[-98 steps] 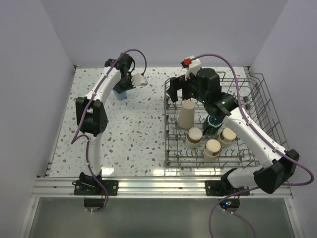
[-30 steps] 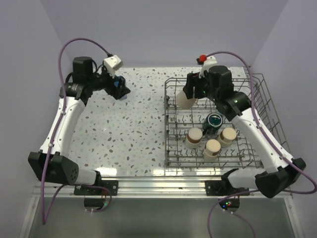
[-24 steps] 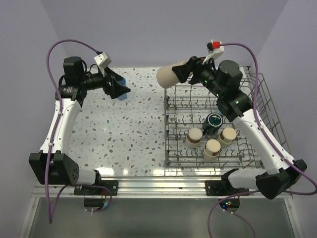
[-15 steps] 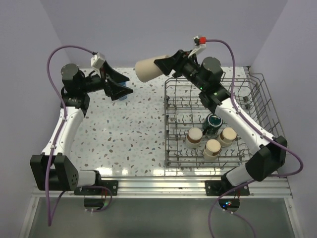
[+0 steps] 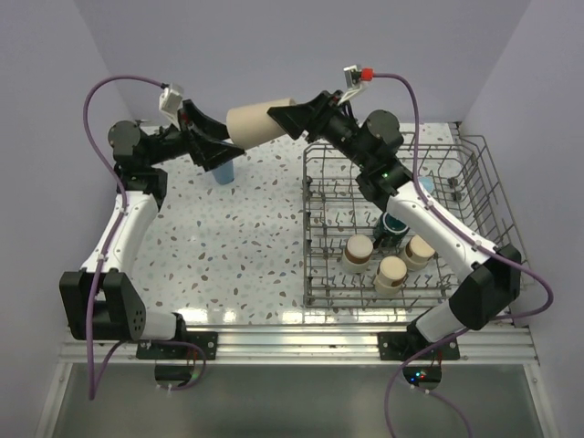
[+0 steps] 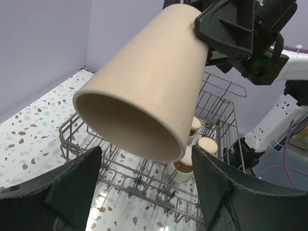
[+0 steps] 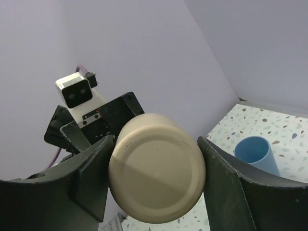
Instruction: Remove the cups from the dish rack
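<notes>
Top external: we see right gripper [image 5: 283, 117] clamping tall beige tumbler [image 5: 255, 122]; left gripper [image 5: 224, 148] fingers apart at its mouth.

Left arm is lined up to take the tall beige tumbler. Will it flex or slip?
Probably rigid: the tall beige tumbler shows an undistorted round mouth while clamped by the right gripper. Its tapered wall might let a grip creep toward the narrow base. Laid sideways, it would likely roll in a curve.

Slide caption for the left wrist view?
Right gripper holds the tall beige cup, mouth first, toward the open left gripper, dish rack behind.
</notes>
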